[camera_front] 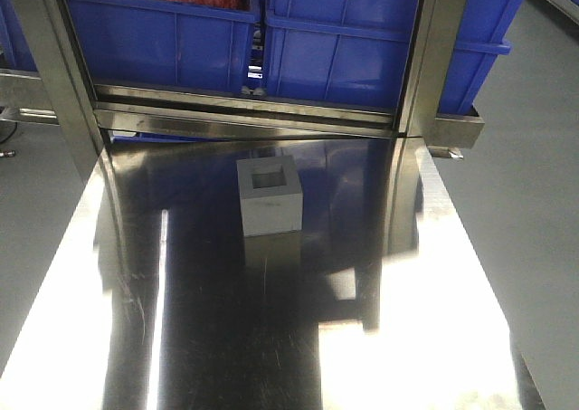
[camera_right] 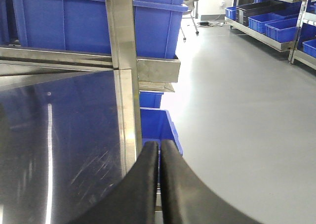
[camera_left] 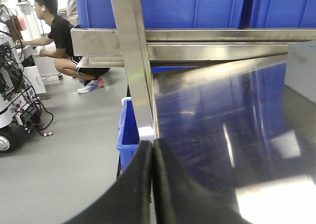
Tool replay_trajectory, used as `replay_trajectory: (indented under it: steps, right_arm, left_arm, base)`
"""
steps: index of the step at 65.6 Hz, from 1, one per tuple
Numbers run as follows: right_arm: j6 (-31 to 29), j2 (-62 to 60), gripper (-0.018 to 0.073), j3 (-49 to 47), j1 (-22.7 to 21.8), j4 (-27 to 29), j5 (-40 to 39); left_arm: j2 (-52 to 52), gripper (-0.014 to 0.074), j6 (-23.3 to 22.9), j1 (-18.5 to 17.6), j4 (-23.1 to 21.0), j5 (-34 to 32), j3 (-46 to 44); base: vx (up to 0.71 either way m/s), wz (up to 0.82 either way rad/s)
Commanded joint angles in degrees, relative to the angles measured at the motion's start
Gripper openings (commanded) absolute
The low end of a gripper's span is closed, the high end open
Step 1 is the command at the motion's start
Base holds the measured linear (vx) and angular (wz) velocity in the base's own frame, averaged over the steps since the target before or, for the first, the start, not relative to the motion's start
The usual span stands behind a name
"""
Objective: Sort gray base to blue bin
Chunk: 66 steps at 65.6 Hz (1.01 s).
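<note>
The gray base [camera_front: 269, 195] is a small light-gray cube with a square hole in its top face. It stands on the steel table [camera_front: 271, 338], near the far middle. Its side shows at the right edge of the left wrist view [camera_left: 302, 70]. My left gripper [camera_left: 152, 143] is shut and empty at the table's left edge. My right gripper [camera_right: 159, 143] is shut and empty at the table's right edge. An open blue bin [camera_left: 129, 130] stands on the floor below the left edge. Another blue bin [camera_right: 157, 126] stands below the right edge. Their floors are hidden.
A steel rack [camera_front: 244, 111] crosses the table's far end with upright posts [camera_front: 54, 75] on both sides. It carries a blue crate with red contents [camera_front: 154, 30] and a second blue crate [camera_front: 362, 39]. A crouching person [camera_left: 59, 41] and shelves of blue crates [camera_right: 276, 21] are beyond.
</note>
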Motion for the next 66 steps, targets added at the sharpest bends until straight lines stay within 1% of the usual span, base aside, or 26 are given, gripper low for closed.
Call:
replay_trajectory:
  steps: [1,66]
  right_arm:
    - [-0.62,0.83,-0.0005,0.12,-0.14,-0.42,-4.15]
    - [-0.62,0.83,-0.0005,0.12,-0.14,-0.42,-4.15]
  left_arm:
    - [-0.61,0.0002,-0.18,0.12,-0.08,-4.19,-1.15]
    - [-0.61,0.0002,-0.18,0.12,-0.08,-4.19,-1.15]
  base:
    - [0.00,0.00]
    - [0.00,0.00]
